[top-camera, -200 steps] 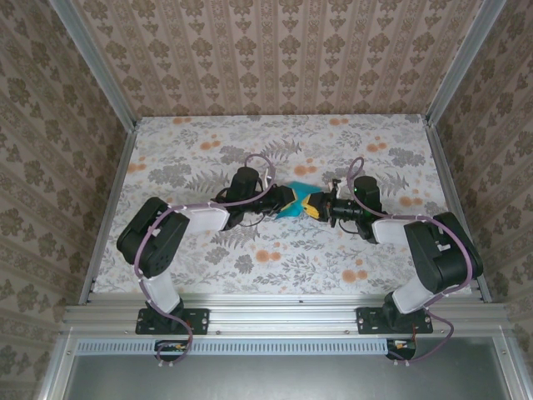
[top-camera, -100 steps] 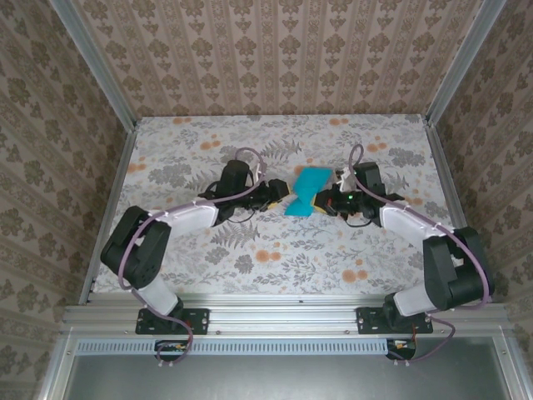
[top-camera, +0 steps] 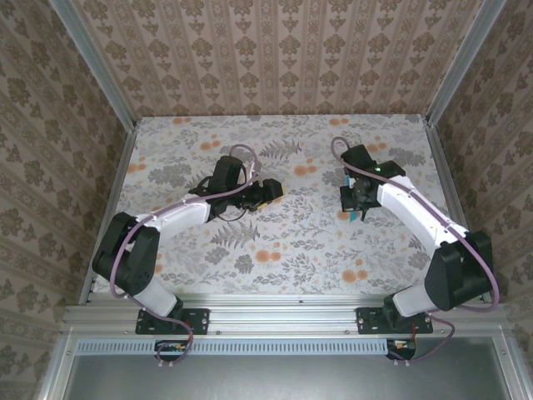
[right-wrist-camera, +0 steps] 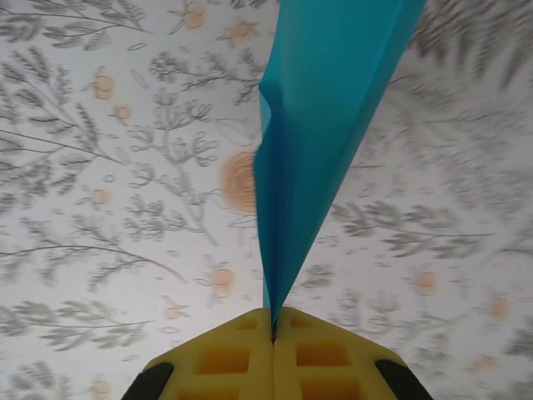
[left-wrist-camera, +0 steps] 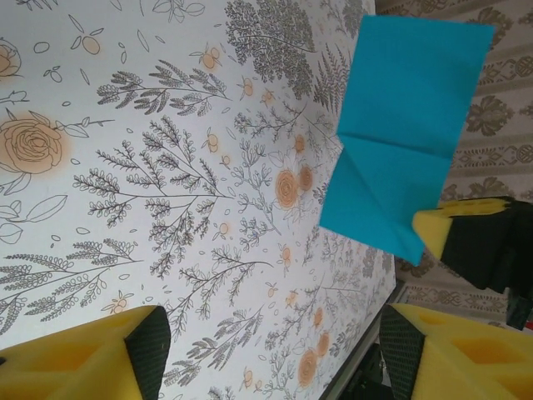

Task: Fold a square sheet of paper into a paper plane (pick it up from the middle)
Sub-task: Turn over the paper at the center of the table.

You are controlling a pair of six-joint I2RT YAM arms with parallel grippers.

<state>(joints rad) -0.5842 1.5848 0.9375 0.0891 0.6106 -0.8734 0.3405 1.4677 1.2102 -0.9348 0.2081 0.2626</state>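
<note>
Right gripper (top-camera: 358, 204) in the top view was clamped on the sheet of paper (top-camera: 360, 214), which showed there as a thin teal sliver, edge-on to the camera, at the right of the floral table (top-camera: 275, 250). Its arm reached in from the right base and bent over the spot. The left gripper (top-camera: 271, 189) lay well apart from it, left of the table's middle, high over the cloth and pointing toward the right arm, with nothing between its fingers.

From the left wrist, the left gripper (left-wrist-camera: 266, 358) stood wide, one yellow finger (left-wrist-camera: 83, 358) at the lower left and the other at the lower right, with patterned cloth between them. The sheet of paper (left-wrist-camera: 400, 142) hung off the table at the upper right, a folded teal shape with a crease across it. The right gripper (left-wrist-camera: 466, 242) held it at its lower corner, yellow pad against the paper.

From the right wrist, the right gripper (right-wrist-camera: 273, 333) was fully closed, its two yellow pads (right-wrist-camera: 221, 358) pressed together on the paper's near edge. The sheet of paper (right-wrist-camera: 325, 125) ran up from the pinch as a narrow, doubled band, widening toward the top of the frame, above the blurred table (right-wrist-camera: 100, 208).
</note>
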